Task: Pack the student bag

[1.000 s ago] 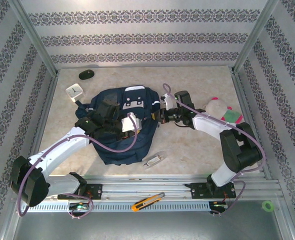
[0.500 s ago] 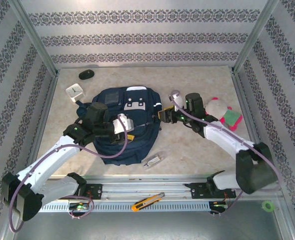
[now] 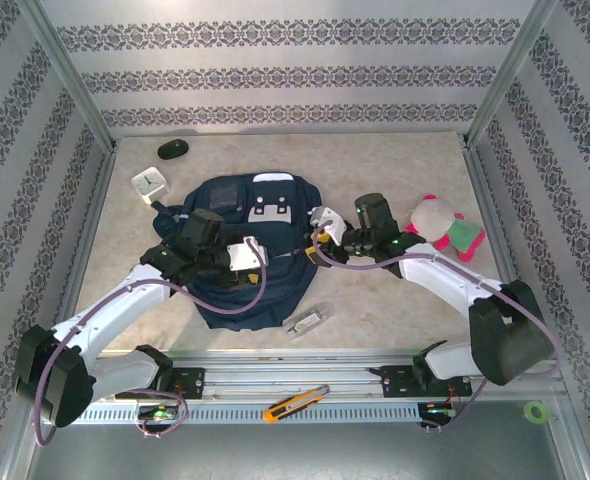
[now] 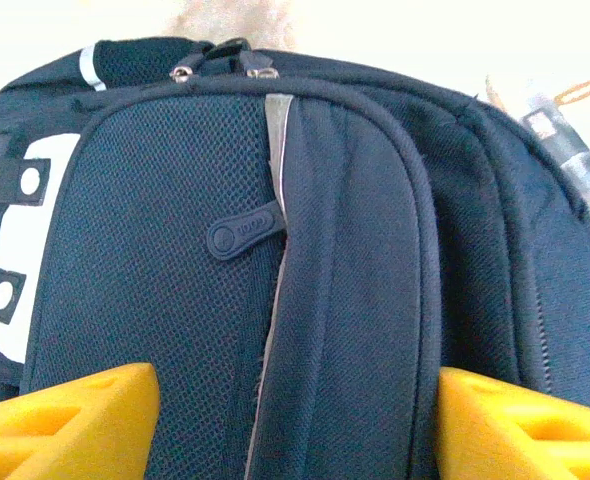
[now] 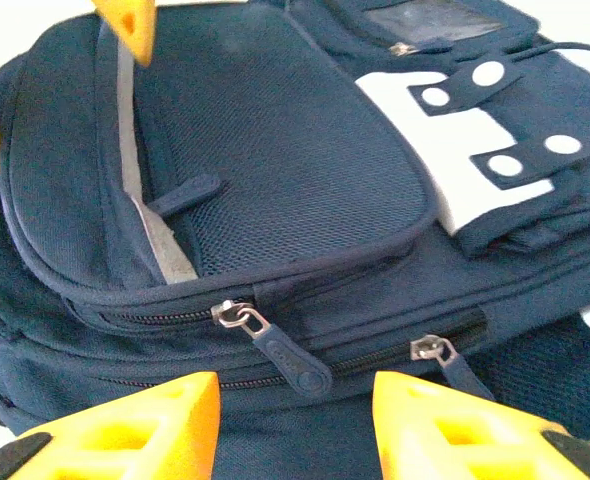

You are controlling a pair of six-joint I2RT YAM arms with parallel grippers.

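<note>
Opened since a second ago, left gripper (image 4: 295,385) and right gripper (image 5: 295,385) spread empty at zipped bag (image 3: 265,295); I judge nothing packed.

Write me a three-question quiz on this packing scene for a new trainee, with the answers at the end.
1. True or false: the plush toy is already inside the backpack.
2. What sits on the table off the backpack's far left corner? A) a small white clock B) a banana C) a mug
3. Fill the gap: in the right wrist view, the right gripper hangs over two zip pulls with its fingers ___.
Key: 1 false; 2 A; 3 open.
</note>
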